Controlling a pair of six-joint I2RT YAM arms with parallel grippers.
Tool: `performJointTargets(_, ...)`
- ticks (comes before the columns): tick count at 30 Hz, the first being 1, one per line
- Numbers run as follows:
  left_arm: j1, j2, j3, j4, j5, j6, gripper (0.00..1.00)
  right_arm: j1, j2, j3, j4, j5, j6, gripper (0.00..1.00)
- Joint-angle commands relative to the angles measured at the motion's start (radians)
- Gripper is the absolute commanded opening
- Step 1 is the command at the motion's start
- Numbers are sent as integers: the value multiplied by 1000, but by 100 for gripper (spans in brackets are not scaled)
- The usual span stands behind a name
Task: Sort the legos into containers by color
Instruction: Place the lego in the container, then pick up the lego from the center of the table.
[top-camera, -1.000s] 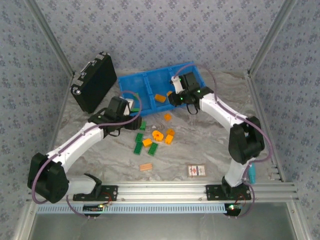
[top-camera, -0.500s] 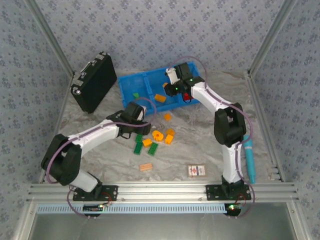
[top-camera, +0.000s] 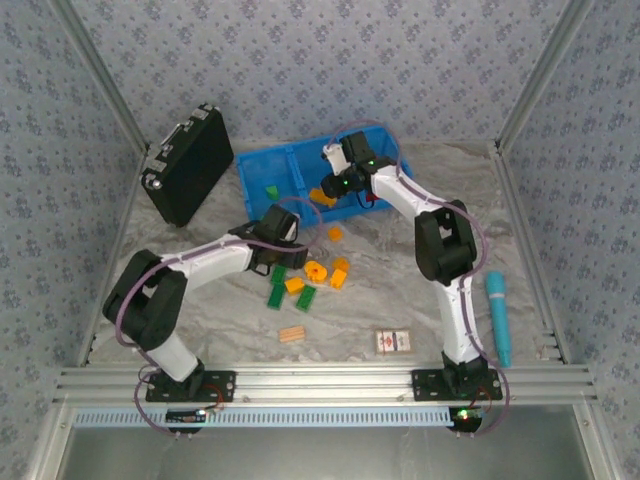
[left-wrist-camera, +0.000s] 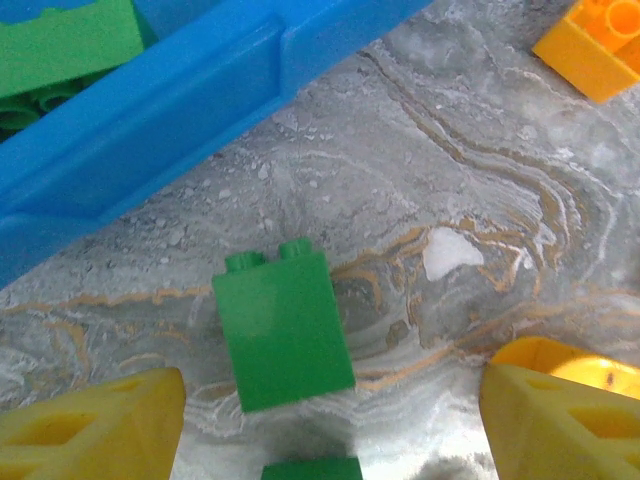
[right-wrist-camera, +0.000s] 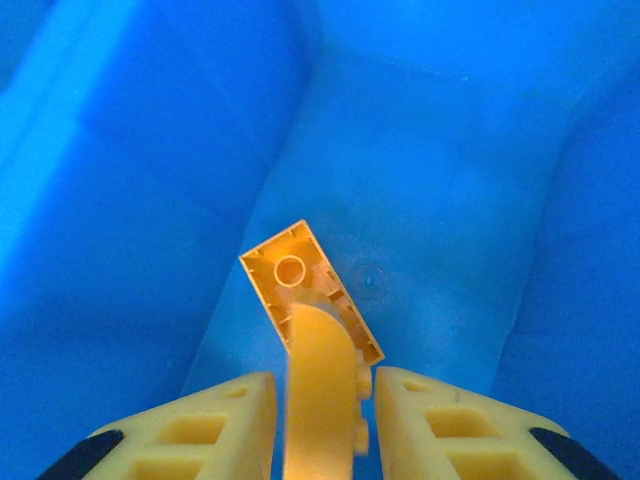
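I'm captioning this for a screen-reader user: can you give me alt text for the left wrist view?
A green brick lies on the marbled table between the open yellow fingers of the left end effector. The blue tray crosses the upper left, holding another green brick; an orange brick sits at top right.

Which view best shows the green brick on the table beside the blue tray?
Left wrist: the green brick sits large, studs clear. Top view shows a green speck by the left gripper; right wrist faces the tray.
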Motion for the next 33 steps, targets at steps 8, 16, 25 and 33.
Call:
performJointTargets(8,-3,86,63,18,-29,-32,76,-7,19,47,-5,-30,-27,36)
performJointTargets(16,-3,128,77,18,-37,-29,61,-23,-87,-66,21,-88,2,38)
performJointTargets(25,4,167,54,33,-9,-43,48,-6,-352,-366,87,-62,-55,40)
performJointTargets(33,15,159,36,40,-16,-43,34,39,-548,-583,37,-4,-70,41)
